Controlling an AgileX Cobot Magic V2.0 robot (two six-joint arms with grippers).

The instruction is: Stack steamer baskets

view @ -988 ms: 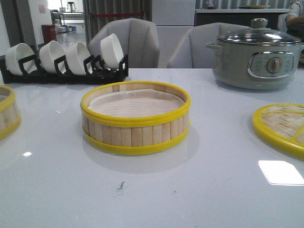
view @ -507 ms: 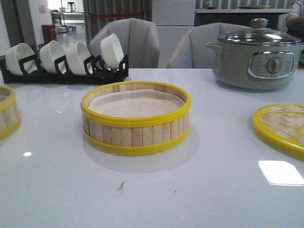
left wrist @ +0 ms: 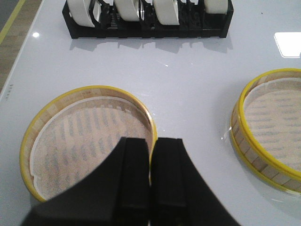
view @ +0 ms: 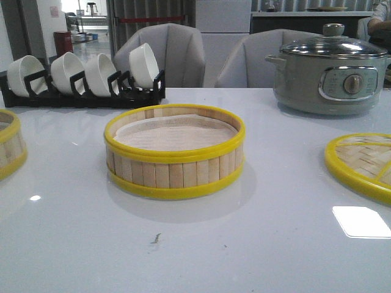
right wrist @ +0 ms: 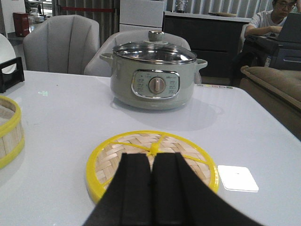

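Observation:
One steamer basket [view: 174,152] stands in the middle of the table, its pale liner showing. The other steamer basket [view: 9,146] is cut off by the left edge of the front view. The left wrist view shows most of this basket [left wrist: 70,141] and the middle basket [left wrist: 273,122] beside it. My left gripper [left wrist: 151,141] is shut and holds nothing; it hangs above the near right rim of the left basket. My right gripper [right wrist: 151,156] is shut and empty, in front of the woven lid [right wrist: 188,150]. Neither gripper appears in the front view.
A flat woven lid [view: 363,165] with a yellow rim lies at the right. A grey electric pot [view: 333,73] with a glass lid stands at the back right. A black rack of white bowls [view: 85,76] lines the back left. Chairs stand behind the table.

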